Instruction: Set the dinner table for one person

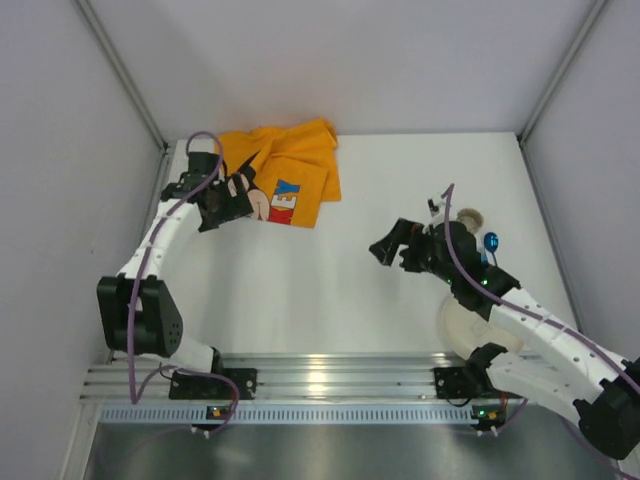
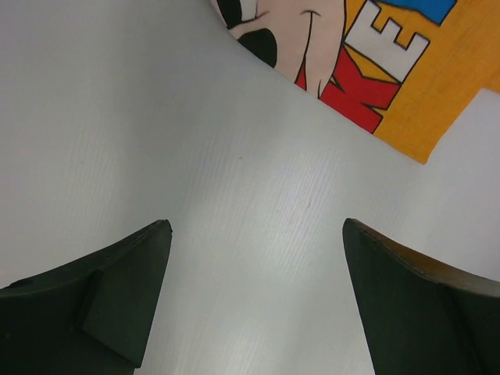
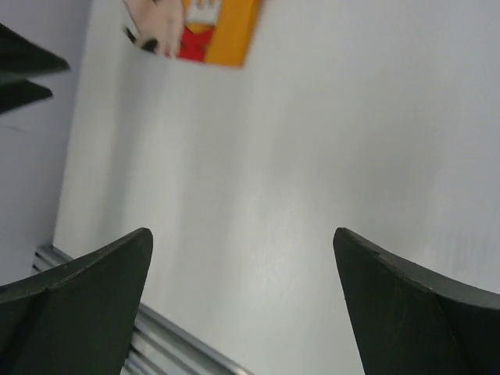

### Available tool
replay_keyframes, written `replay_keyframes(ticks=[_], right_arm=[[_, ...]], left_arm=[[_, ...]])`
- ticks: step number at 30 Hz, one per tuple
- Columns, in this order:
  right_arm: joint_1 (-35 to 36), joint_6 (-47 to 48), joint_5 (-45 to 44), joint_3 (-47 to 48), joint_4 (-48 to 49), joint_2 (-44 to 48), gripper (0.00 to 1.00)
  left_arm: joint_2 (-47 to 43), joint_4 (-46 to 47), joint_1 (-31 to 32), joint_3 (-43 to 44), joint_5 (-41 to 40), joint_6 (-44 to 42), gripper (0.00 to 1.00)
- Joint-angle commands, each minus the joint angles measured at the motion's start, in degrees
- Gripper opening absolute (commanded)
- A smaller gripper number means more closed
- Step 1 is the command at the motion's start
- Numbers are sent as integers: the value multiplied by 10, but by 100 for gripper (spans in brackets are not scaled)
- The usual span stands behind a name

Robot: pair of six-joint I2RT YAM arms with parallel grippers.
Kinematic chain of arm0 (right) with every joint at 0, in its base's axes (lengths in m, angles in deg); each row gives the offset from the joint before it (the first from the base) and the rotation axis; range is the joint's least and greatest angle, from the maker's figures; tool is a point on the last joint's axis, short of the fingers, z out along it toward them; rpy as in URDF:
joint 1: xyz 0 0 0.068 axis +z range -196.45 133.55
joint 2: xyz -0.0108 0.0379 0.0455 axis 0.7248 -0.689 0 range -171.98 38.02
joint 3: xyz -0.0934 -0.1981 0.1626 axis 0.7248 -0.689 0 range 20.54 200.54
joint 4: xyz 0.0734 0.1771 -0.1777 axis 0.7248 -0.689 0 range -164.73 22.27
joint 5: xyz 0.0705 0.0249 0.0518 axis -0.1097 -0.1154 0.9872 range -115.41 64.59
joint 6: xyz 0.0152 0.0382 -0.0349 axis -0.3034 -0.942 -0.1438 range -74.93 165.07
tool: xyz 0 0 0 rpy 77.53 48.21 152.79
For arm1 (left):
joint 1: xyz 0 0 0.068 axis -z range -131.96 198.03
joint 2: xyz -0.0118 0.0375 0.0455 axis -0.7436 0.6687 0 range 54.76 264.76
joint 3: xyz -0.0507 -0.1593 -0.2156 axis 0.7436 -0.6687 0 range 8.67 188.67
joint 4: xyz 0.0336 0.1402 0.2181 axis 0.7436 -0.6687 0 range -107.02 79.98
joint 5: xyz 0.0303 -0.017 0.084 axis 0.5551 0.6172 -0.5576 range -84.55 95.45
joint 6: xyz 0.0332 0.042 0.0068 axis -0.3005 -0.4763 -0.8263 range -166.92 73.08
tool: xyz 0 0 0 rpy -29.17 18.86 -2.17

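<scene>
Right at the near edge, one metal rail (image 1: 320, 385) carries two arms, bolted side by side. Just past it on the right, one pale plate (image 1: 462, 325) lies on the white desk (image 1: 330, 300), half under the right arm. Further in, the right hand (image 1: 385, 250) hangs over the bare desk right of centre, fingers spread wide, nothing between them. Behind that wrist sit one small beige cup (image 1: 468, 217) and, beside it, one little blue thing (image 1: 490, 241), too small to name. Over on the left and further back, the left hand (image 1: 238, 198) is wide open too, and empty. It's right at the near left corner of the one orange cloth (image 1: 295, 170), which lies rumpled by the desk's far edge.

Only the overhead view shows the plate, cup and blue thing. The left wrist camera gives the cloth's print up close: a cartoon face, red and white letters on orange. The right wrist camera catches the cloth far off and the rail low in the corner.
</scene>
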Motion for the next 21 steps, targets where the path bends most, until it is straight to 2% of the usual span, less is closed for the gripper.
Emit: replay_keyframes(ticks=[1, 6, 10, 14, 17, 21], right_arm=[[8, -123, 33, -42, -158, 31, 100], [8, -103, -14, -27, -241, 97, 100], [8, -99, -34, -11, -323, 125, 100], [8, -127, -54, -23, -370, 184, 100], [8, -149, -68, -35, -404, 226, 100], [8, -160, -104, -17, -465, 261, 100]], left_arm=[[57, 24, 66, 19, -18, -33, 95], [155, 35, 171, 58, -31, -60, 95], [230, 32, 210, 123, -30, -57, 94], [324, 0, 261, 245, -76, -88, 93], [404, -44, 277, 338, -108, -93, 93], [470, -77, 273, 406, -113, -85, 89]])
